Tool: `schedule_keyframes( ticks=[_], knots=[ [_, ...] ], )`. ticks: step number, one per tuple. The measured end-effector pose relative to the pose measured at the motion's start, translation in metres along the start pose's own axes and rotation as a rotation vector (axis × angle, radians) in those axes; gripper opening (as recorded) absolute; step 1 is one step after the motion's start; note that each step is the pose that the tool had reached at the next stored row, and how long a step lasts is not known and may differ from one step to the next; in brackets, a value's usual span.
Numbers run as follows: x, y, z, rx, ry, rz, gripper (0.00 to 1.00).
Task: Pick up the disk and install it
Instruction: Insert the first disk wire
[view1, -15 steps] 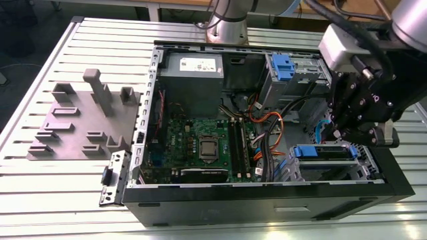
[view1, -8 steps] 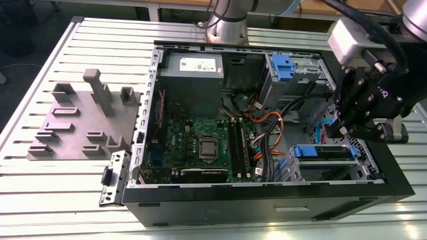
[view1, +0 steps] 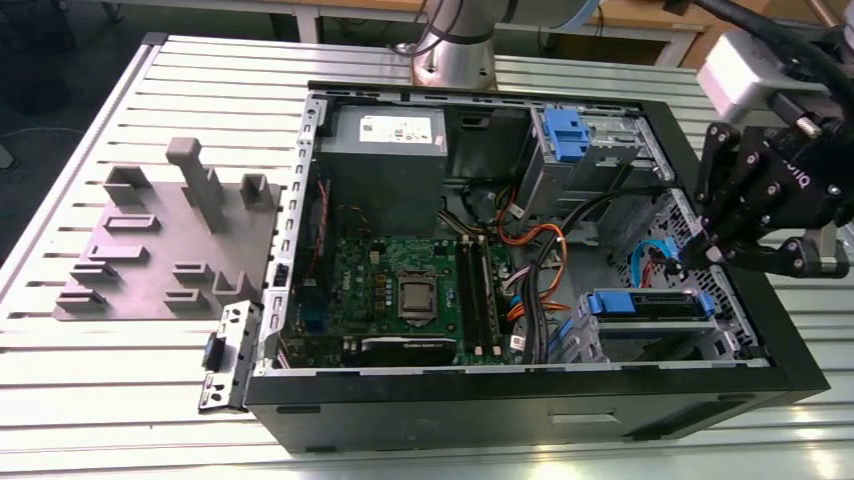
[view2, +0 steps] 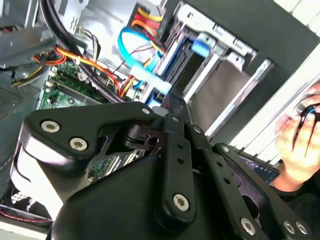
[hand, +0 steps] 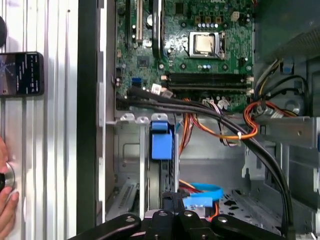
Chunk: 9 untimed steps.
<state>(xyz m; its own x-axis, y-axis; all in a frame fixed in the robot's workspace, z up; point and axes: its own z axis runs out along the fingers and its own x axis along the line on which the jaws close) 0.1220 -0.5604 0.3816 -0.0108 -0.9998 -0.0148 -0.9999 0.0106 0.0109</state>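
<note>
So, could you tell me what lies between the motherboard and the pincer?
Orange and black cables run between motherboard and pincer, in the exterior view.

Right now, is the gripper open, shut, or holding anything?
Gripper: shut, holding the blue cable, poised over the open computer case near the blue-framed disk seated in the drive bay.
</note>
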Motion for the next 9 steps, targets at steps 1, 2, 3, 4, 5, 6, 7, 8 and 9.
schedule_keyframes(
  ticks=[1, 2, 3, 4, 5, 6, 7, 8, 9],
  knots=[
    [-0.0007, -0.0031, 0.0, -0.001, 0.0, 0.0, 0.11],
    [-0.0014, -0.0059, 0.0, -0.002, 0.0001, 0.0, 0.11],
    [-0.0021, -0.0087, 0.0, -0.0029, 0.0001, 0.0, 0.11],
    [-0.0027, -0.0112, 0.0001, -0.0039, 0.0, 0.0, 0.11],
    [-0.0033, -0.0138, 0.0001, -0.0047, 0.0, 0.0, 0.11],
    [-0.0038, -0.016, 0.0001, -0.0055, 0.0, 0.0, 0.11],
    [-0.0042, -0.0177, 0.0001, -0.0062, 0.0, 0.0, 0.11],
    [-0.0044, -0.0186, 0.0001, -0.0067, 0.0, 0.0, 0.11],
    [-0.0045, -0.0188, 0.0001, -0.0067, 0.0, 0.0, 0.11]
  ],
)
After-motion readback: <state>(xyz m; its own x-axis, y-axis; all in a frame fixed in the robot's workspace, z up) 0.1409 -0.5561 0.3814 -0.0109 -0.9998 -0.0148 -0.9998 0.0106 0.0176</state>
